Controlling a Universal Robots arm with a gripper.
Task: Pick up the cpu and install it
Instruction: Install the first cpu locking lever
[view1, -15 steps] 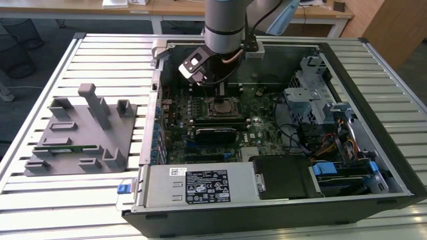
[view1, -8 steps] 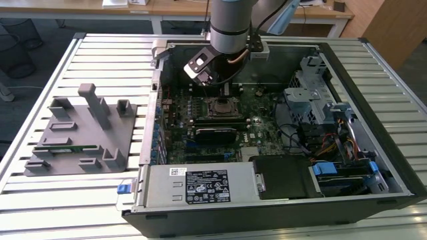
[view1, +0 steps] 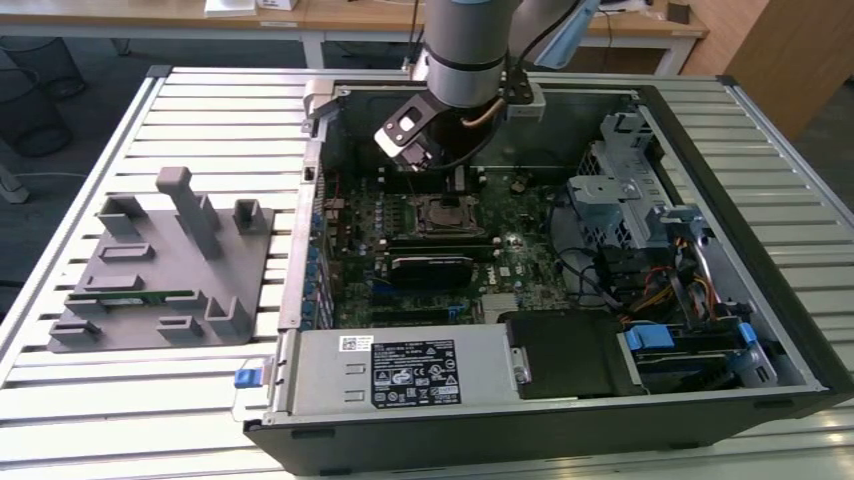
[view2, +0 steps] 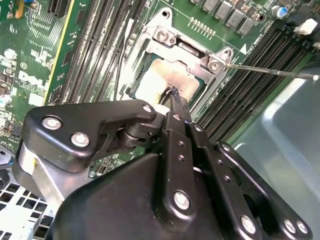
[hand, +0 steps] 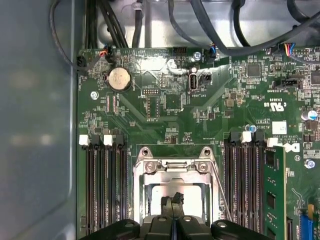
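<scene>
The cpu (view2: 155, 82) lies flat inside the metal socket frame (view2: 172, 42) on the green motherboard, its silvery-white top facing up. In the first wrist view the cpu (hand: 160, 194) fills the frame's opening. My gripper (view2: 173, 94) hangs right over it with the two black fingers pressed together, shut, and their tips sit at or just above the middle of the chip's top. Nothing is held between the fingers. In the exterior view the gripper (view1: 422, 160) hangs inside the open computer case, just behind the socket (view1: 445, 215).
Memory slots (hand: 102, 190) flank the socket on both sides, and a thin metal lever (view2: 270, 71) sticks out beside the frame. The case walls (view1: 747, 250) surround the board. A grey fixture (view1: 160, 265) with a green memory stick (view1: 134, 297) lies on the exterior view's left.
</scene>
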